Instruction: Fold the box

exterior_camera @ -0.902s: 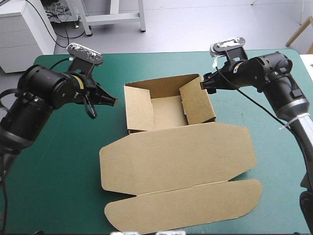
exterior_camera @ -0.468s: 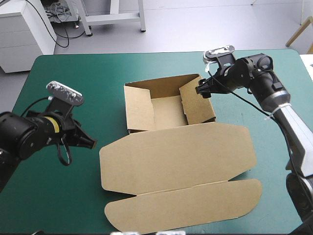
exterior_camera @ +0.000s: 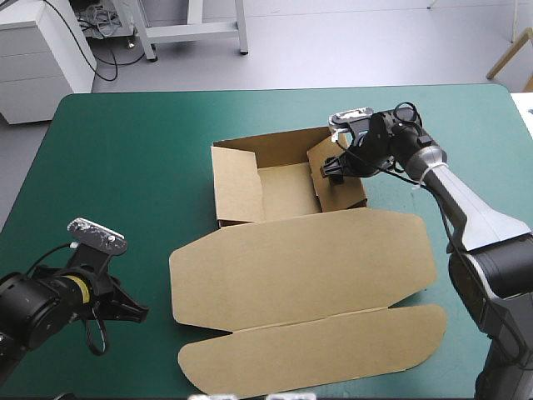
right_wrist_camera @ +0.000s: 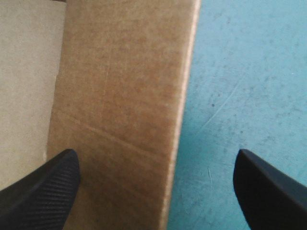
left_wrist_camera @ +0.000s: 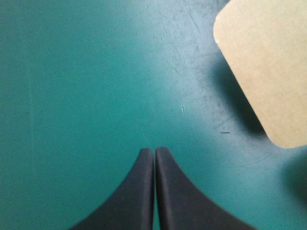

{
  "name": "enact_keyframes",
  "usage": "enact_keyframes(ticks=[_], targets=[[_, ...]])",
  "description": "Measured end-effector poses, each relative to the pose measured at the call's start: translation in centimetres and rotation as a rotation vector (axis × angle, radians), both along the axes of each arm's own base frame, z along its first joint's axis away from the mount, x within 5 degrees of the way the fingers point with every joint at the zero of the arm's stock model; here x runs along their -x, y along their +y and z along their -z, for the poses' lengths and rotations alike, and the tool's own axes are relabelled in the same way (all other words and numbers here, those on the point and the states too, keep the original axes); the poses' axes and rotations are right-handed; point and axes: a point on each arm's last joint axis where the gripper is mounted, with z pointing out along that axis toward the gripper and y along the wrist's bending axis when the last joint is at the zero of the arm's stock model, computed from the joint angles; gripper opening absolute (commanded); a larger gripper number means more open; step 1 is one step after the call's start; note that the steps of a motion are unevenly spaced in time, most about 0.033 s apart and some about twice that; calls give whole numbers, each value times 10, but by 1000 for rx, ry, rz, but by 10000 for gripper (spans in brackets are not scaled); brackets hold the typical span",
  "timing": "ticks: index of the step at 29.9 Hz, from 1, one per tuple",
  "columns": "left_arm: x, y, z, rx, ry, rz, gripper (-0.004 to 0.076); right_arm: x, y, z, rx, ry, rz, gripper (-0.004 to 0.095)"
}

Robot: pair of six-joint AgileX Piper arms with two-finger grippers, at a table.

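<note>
Now, nearest: left end effector (exterior_camera: 140, 313) at table's (exterior_camera: 117, 167) 8 o'clock, fingers pressed together, empty, over bare teal-green cover (left_wrist_camera: 72, 72). Rounded corner of lid (left_wrist_camera: 259, 67) at its 1 o'clock. Brown box (exterior_camera: 287, 179) mid-table: lid flat, stretching toward 6 o'clock; tray walls raised. Farther, right end effector (exterior_camera: 331, 167) wide open, straddling tray's 3 o'clock wall, gripping nothing.
</note>
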Motion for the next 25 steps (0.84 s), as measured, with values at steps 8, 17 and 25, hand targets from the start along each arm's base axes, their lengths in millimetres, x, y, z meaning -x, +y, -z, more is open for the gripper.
enact_keyframes(ticks=[8, 17, 25], targets=[[8, 5, 4, 22, -12, -23, -10, -2, 2, 2, -24, -6, 3, 285], [7, 4, 3, 30, -23, -23, -10, -3, 3, 1, -30, -21, 7, -18], [7, 4, 3, 33, -29, -22, -10, -5, 3, 1, -38, -39, 10, -19]])
